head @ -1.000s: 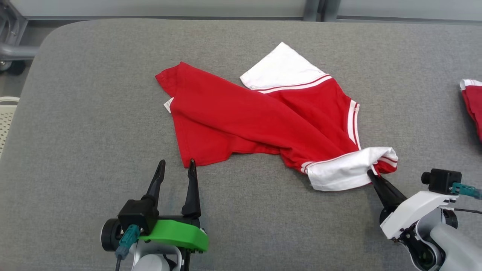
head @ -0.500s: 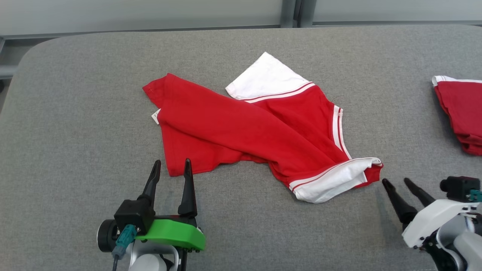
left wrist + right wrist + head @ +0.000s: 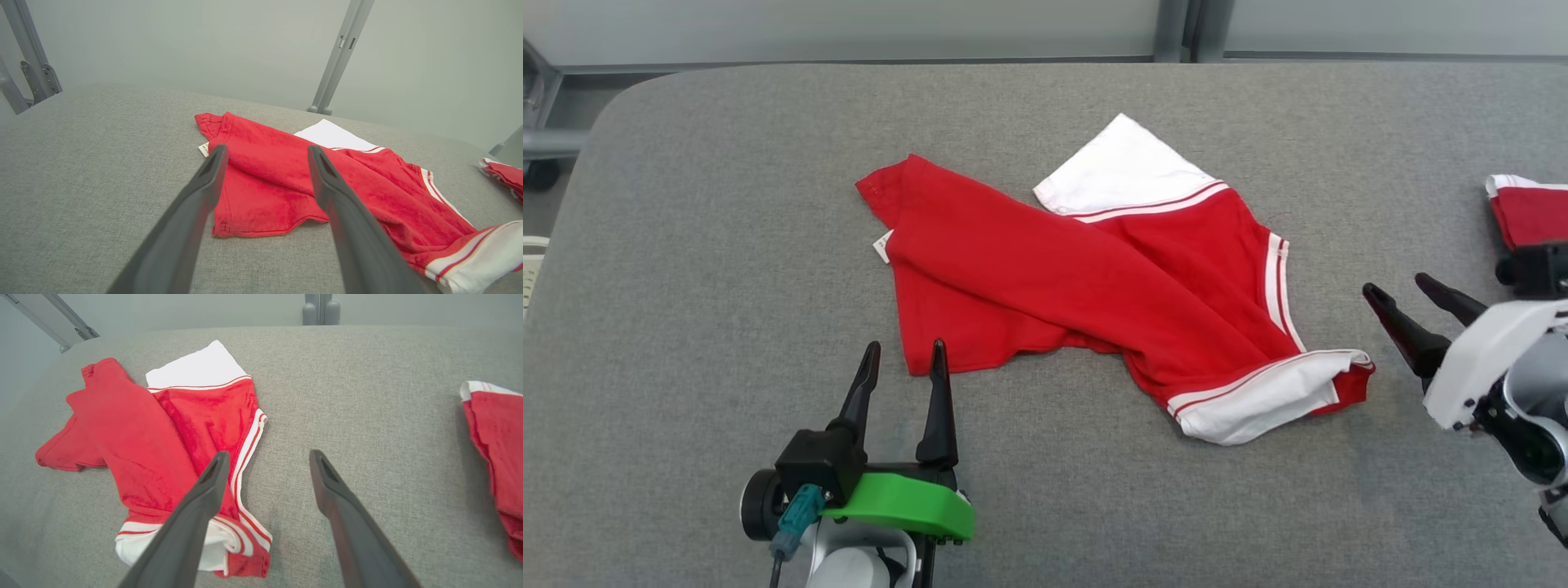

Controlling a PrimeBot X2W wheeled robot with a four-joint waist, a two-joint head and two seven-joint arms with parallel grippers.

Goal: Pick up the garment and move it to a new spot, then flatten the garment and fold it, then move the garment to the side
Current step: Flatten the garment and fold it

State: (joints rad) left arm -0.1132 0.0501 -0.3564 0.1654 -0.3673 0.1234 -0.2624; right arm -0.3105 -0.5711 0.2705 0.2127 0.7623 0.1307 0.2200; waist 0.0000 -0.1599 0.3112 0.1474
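Table (image 3: 686, 245): grey fabric top, rounded corner at upper left.
Garment (image 3: 1054, 278): red with white trim, crumpled, lying at centre of frame.
Second red garment (image 3: 1531, 216): right edge of frame.
Left gripper (image 3: 907, 349): lower left, fingers spread, empty, tips just beside the garment's hem.
Right gripper (image 3: 1395, 283): right side, fingers spread, empty, clear of the cloth.
Behind the table: pale wall panels, grey metal post (image 3: 1176, 28).

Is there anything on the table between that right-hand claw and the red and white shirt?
No. In the head view, bare grey table lies between the open right gripper and the garment.
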